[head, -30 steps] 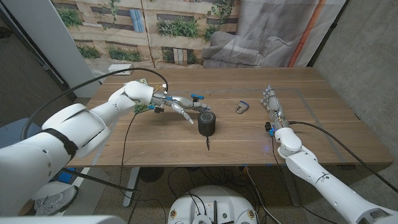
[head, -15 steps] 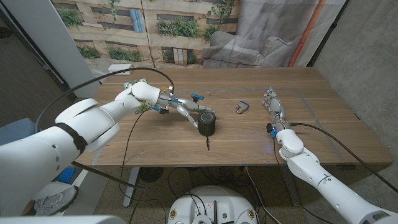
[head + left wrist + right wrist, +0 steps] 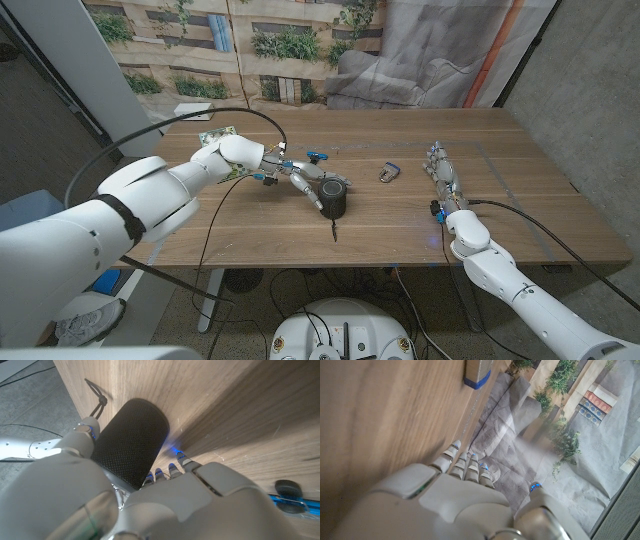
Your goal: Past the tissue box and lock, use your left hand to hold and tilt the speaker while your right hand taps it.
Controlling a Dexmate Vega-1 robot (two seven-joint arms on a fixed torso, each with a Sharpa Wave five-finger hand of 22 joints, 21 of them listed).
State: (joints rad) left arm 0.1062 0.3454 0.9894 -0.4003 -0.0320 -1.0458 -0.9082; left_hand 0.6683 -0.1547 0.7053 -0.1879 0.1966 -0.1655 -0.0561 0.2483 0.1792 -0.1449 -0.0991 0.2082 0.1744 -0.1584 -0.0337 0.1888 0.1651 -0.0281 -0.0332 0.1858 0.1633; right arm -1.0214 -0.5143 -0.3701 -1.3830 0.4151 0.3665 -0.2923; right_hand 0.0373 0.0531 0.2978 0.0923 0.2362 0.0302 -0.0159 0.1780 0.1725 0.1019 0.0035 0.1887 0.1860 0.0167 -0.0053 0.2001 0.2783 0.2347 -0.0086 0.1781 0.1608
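1. While the left arm reaches in across the table [image 3: 520, 200], its left hand [image 3: 292, 173] sits right against the speaker [image 3: 334, 198], fingers stretched toward it. In the left wrist view the fingers [image 3: 165, 472] and thumb are around the black mesh speaker [image 3: 131, 440], though it's hard to tell if it's actually gripped.
2. The speaker stands upright near the table's middle, cord trailing toward the front edge.
3. The right hand [image 3: 440, 170] is well apart from it, fingers straight and holding nothing, just beside the lock [image 3: 389, 173].
4. No readable labels anywhere.
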